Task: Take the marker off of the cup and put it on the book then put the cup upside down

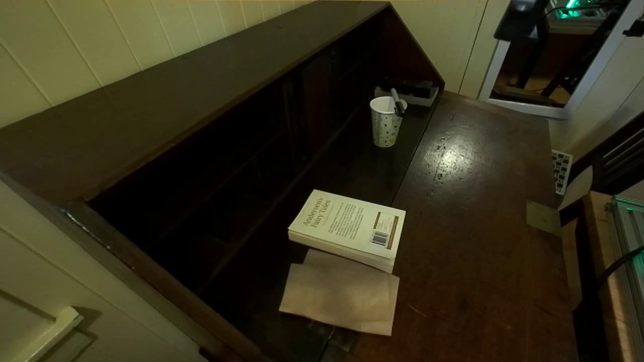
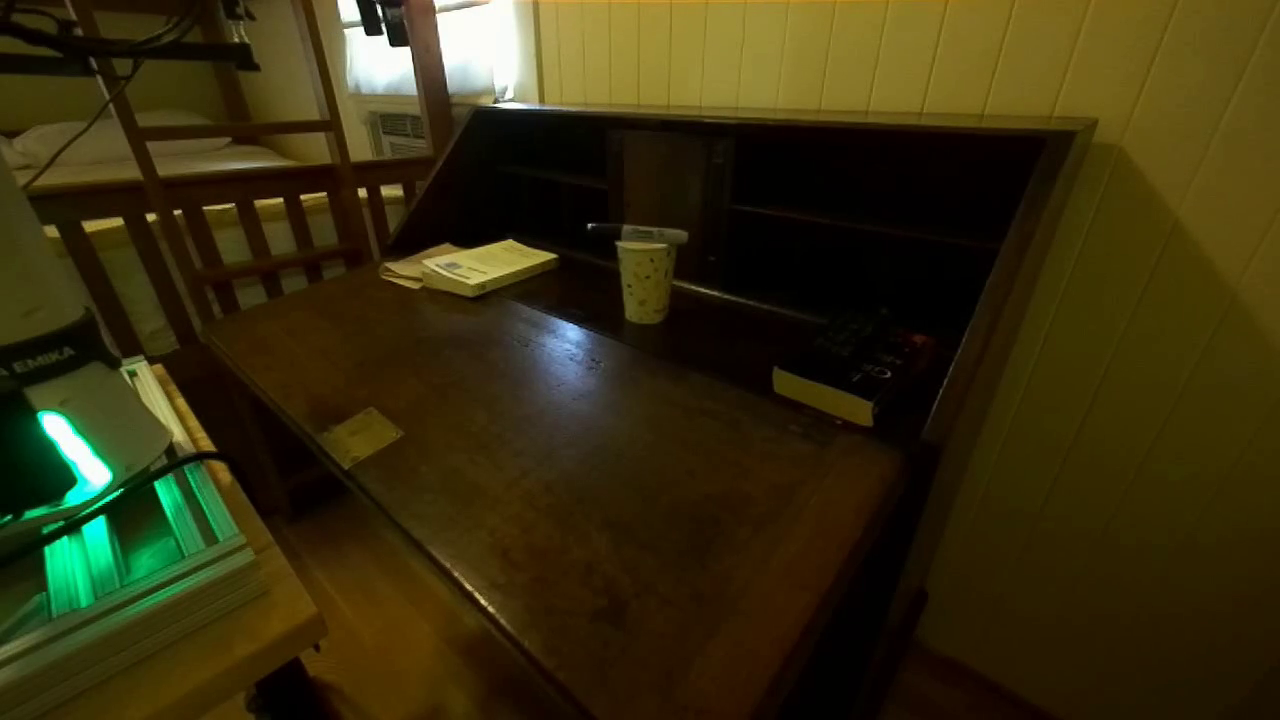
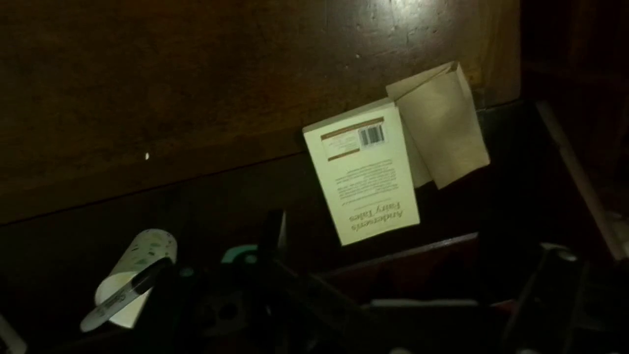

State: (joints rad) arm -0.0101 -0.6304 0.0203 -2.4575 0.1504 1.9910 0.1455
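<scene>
The white speckled cup (image 1: 386,129) (image 2: 645,285) stands upright on the dark desk in both exterior views. Across its rim lies the marker (image 1: 398,103) (image 2: 652,235), grey with a dark cap. In the wrist view the marker (image 3: 118,301) crosses the mouth of the cup (image 3: 147,250) at lower left. The white book (image 1: 349,223) (image 2: 490,266) lies flat, printed cover up, and the wrist view shows that book (image 3: 363,172) right of centre. My gripper (image 3: 385,221) appears dark at the bottom of the wrist view, fingers far apart, nothing held between them. Cup and marker lie left of its left finger.
A tan paper sheet (image 1: 342,294) lies beside the book, partly under it. A thick black book (image 2: 850,365) rests at the desk's opposite end. The desk's hutch (image 1: 226,146), with its shelves and top board, rises behind. The robot's base (image 2: 60,390) stands beyond the front edge.
</scene>
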